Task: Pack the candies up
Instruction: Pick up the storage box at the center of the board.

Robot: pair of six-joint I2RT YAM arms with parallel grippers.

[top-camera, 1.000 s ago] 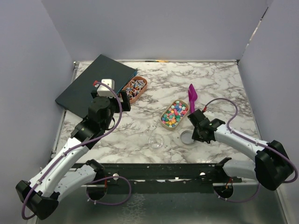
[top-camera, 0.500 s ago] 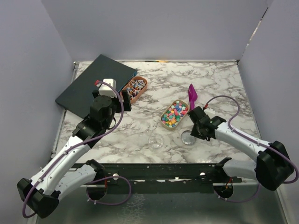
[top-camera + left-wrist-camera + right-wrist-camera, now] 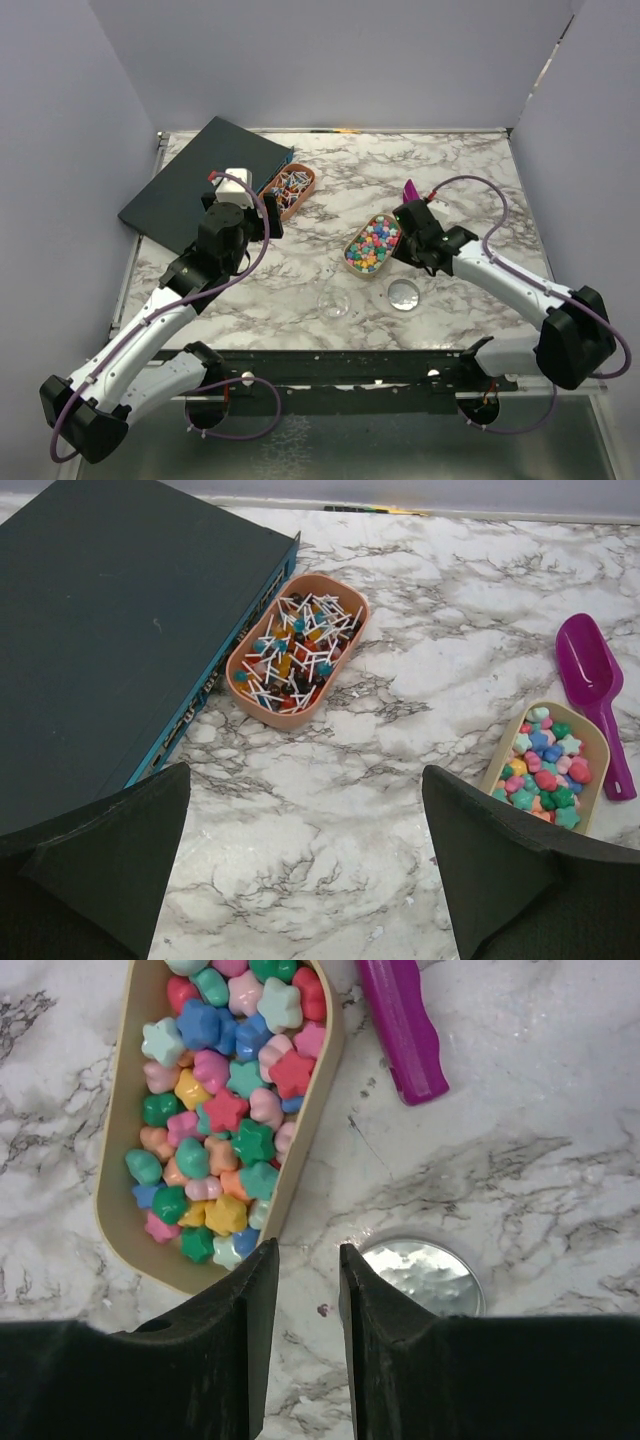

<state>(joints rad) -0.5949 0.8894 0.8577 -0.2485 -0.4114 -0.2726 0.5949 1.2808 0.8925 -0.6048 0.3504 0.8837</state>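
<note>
The candies lie in two trays. Bright star-shaped sweets fill a tan tray [image 3: 373, 245] [image 3: 118, 1222] [image 3: 596, 742]. Small lollipops fill an orange tray [image 3: 288, 190] [image 3: 330, 585]. My right gripper [image 3: 404, 218] [image 3: 307, 1260] hovers just right of the tan tray, its jaws a little apart with nothing between them. A round silver lid [image 3: 404, 295] [image 3: 425, 1272] lies flat on the marble below it. My left gripper [image 3: 262, 215] [image 3: 305, 810] is wide open and empty over bare marble, near the orange tray.
A purple scoop [image 3: 410, 188] [image 3: 595, 695] [image 3: 400, 1025] lies beyond the tan tray, partly hidden by the right arm. A small clear cup [image 3: 334, 304] stands near the front edge. A dark flat box [image 3: 205, 180] [image 3: 100, 630] lies at the back left.
My right gripper has opened a little, risen and moved back toward the tan tray and scoop. The left arm has stayed almost still.
</note>
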